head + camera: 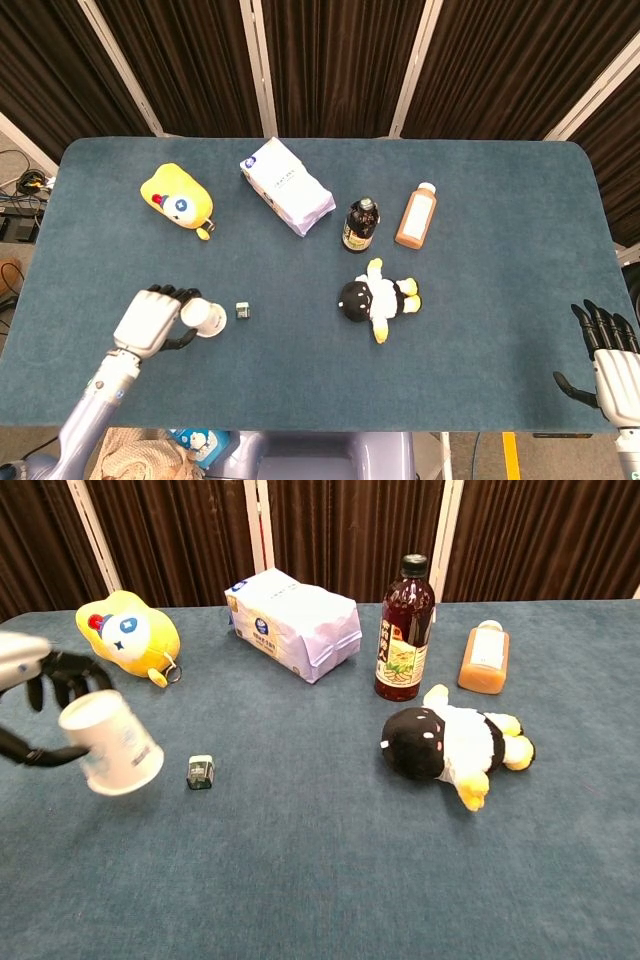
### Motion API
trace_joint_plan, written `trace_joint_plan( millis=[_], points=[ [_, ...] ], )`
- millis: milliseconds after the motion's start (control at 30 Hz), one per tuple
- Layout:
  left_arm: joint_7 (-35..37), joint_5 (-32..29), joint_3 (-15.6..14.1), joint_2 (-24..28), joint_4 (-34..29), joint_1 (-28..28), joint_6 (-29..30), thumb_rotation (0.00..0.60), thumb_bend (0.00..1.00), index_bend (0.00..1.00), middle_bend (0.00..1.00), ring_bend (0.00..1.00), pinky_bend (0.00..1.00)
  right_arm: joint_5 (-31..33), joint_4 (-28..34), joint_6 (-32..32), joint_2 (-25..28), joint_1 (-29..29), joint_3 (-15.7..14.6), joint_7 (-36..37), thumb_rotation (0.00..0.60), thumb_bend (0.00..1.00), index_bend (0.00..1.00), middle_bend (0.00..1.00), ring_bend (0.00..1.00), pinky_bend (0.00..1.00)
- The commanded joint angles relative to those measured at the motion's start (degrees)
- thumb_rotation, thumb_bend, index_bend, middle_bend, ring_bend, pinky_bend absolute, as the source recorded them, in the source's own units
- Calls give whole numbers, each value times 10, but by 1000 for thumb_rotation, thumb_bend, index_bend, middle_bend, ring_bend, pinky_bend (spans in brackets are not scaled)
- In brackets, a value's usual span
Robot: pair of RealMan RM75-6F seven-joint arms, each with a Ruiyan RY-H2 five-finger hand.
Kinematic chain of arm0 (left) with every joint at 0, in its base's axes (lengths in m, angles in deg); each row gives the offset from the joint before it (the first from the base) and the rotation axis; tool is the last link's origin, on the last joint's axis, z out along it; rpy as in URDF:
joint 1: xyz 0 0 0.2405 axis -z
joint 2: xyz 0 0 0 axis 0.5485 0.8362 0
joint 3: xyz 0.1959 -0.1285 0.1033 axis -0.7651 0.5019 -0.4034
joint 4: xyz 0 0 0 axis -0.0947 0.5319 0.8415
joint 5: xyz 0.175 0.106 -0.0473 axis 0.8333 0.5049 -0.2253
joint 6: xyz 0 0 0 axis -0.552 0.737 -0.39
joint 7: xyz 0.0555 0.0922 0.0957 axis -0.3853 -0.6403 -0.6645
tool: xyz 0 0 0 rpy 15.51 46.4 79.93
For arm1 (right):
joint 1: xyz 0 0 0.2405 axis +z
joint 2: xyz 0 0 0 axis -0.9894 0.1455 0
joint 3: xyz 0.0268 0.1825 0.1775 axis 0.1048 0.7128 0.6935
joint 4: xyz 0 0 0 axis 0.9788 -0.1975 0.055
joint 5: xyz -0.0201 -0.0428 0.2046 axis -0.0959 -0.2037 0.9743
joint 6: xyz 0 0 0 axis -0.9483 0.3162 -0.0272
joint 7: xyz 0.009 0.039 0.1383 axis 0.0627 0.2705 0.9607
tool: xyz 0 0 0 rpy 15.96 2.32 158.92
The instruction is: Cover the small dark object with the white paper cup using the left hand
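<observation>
My left hand (153, 320) grips the white paper cup (205, 318), mouth facing down and to the right, lifted off the cloth. In the chest view the cup (110, 742) hangs tilted just left of the small dark object (201, 771), held by the same hand (45, 685). The small dark object (242, 311) lies on the blue table a short way right of the cup. My right hand (603, 358) stays at the table's front right corner, fingers spread, holding nothing.
A yellow plush (178, 198) lies at the back left. A white bag (286, 185) and a dark bottle (361, 224) stand towards the back of the table, and an orange bottle (416, 215) lies there too. A black-and-white plush (378, 298) lies right of the small object.
</observation>
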Motion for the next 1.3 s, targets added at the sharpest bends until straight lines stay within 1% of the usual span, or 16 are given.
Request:
trace_joint_plan(
  millis=[33,200,367,567,733,833,933,1000,1033,1067,1100,1200,1300],
  points=[
    [-17,-14,15,-15,-7,16,-5,600,297,302,440,366,424,0,0,0,0,0,0,0,600,237,0,0,0,0],
    [-48,-41,31,-49,4,41,-15,600,297,303,440,366,424,0,0,-1,1,0,0,3,600,237,0,0,0,0],
    [-72,-65,36,-80,26,58,-24,600,297,304,440,366,424,0,-1,-2,1,1,0,6,600,236,0,0,0,0],
    [-90,-92,37,-107,53,74,-29,600,297,303,440,366,424,2,-1,-5,2,2,0,10,600,237,0,0,0,0],
    [-99,-107,31,-119,70,81,-31,600,297,290,428,363,423,3,-1,-7,2,3,1,10,600,237,0,0,0,0],
    [-100,-115,28,-124,82,84,-34,600,281,254,372,314,381,3,0,-8,2,3,0,11,600,237,0,0,0,0],
    [-98,-123,24,-126,90,88,-40,600,215,179,234,186,270,5,1,-9,3,3,0,11,600,237,0,0,0,0],
    [-97,-129,20,-123,88,89,-45,600,161,107,115,78,162,6,2,-9,3,3,1,11,600,237,0,0,0,0],
    [-98,-131,18,-120,85,90,-46,600,148,91,89,55,136,7,2,-9,4,3,1,11,600,237,0,0,0,0],
    [-99,-131,17,-116,81,90,-45,600,137,72,61,37,109,7,3,-10,4,3,1,11,600,237,0,0,0,0],
    [-98,-128,16,-113,76,89,-42,600,135,64,52,35,104,7,3,-10,4,3,1,11,600,237,0,0,0,0],
    [-85,-116,13,-99,58,83,-28,600,133,48,34,35,104,7,3,-9,5,3,1,11,600,237,0,0,0,0],
    [-66,-94,6,-74,32,70,-5,600,132,45,24,35,104,7,2,-8,5,2,0,11,600,237,0,0,0,0]
  ],
)
